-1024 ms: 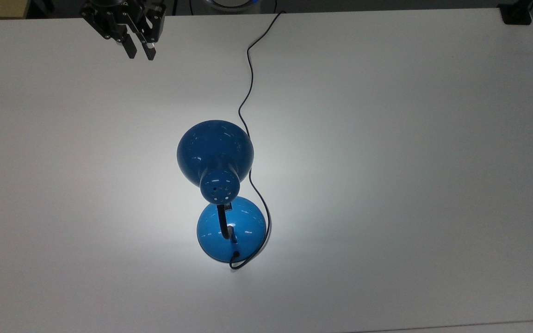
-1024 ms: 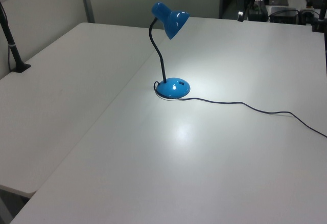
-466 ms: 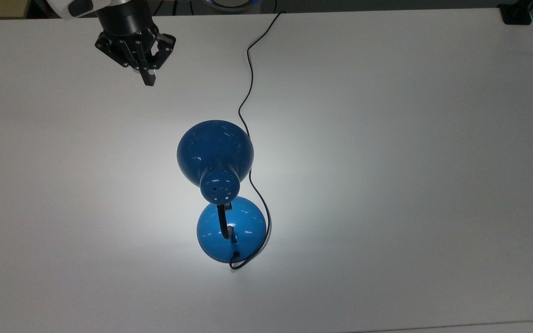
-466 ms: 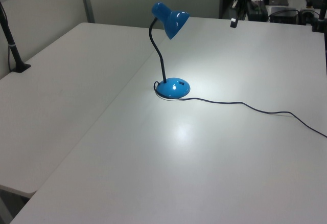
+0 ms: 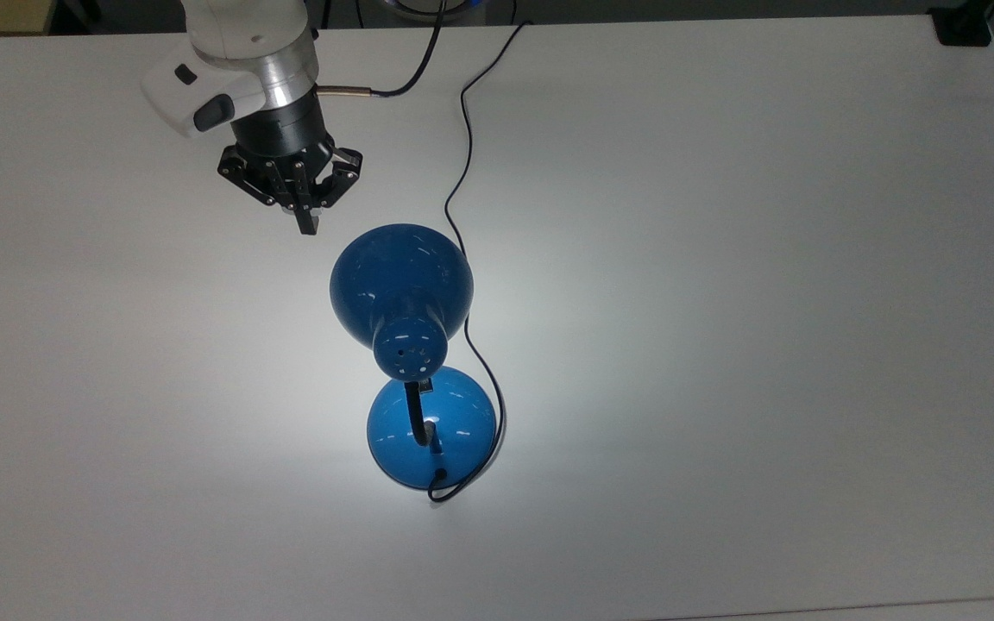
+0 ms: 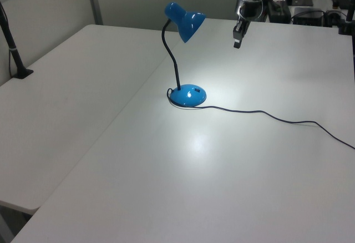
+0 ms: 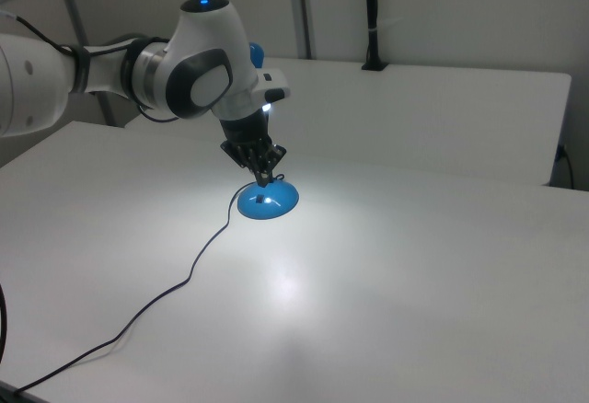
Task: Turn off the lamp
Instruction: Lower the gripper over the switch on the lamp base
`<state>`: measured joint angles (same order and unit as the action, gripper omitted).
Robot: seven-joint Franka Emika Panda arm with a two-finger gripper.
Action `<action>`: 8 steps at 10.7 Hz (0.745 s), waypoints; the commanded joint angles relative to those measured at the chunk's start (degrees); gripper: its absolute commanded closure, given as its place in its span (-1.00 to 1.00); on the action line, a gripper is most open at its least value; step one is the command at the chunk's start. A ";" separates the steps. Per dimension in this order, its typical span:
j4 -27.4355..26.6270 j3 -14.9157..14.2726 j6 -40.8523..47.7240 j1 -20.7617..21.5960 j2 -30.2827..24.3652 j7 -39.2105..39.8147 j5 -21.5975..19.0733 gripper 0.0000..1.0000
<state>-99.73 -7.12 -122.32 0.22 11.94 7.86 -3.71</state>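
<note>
Desk [image 5: 721, 259] first: big, flat, matte white, w/ a bright pool of light around the lamp [image 5: 402, 293] near its middle, so the lamp's clearly on and nothing of the job is done yet. What's left, I'd say: get down to the switch, prob. the small rocker on the base [image 6: 188, 95], and press it.

Arm [image 7: 198, 63] next: smooth white shells, brushed metal wrist ring, black end piece. It hangs above the desk, off the lamp's shade side, touching nothing.

Lamp itself stands upright. Glossy blue dome shade [image 5: 400, 280] w/ small vent holes at the crown, thin black neck [image 6: 171, 60] bent in a curve, round blue domed base, also glossy. In the top view the shade sits up-frame of the base.

Cord [image 5: 461, 155]: thin, black, loops round the base then snakes off across the desk away from the lamp.

Claw [image 5: 307, 226]: black, linkage-type, tips pinched together and holding nothing. In the top view it's just up-left of the shade rim, near but apart; in the left view it's to the shade's right, about level w/ it.
</note>
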 commanded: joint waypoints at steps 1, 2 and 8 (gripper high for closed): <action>0.06 0.26 -6.07 1.44 4.04 3.30 1.07 1.00; 0.07 0.35 -8.00 2.06 5.28 3.30 1.07 1.00; -0.46 2.37 -20.90 2.41 9.76 3.48 0.54 1.00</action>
<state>-99.72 -5.19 -135.80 2.00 19.46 10.42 -3.15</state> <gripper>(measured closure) 0.991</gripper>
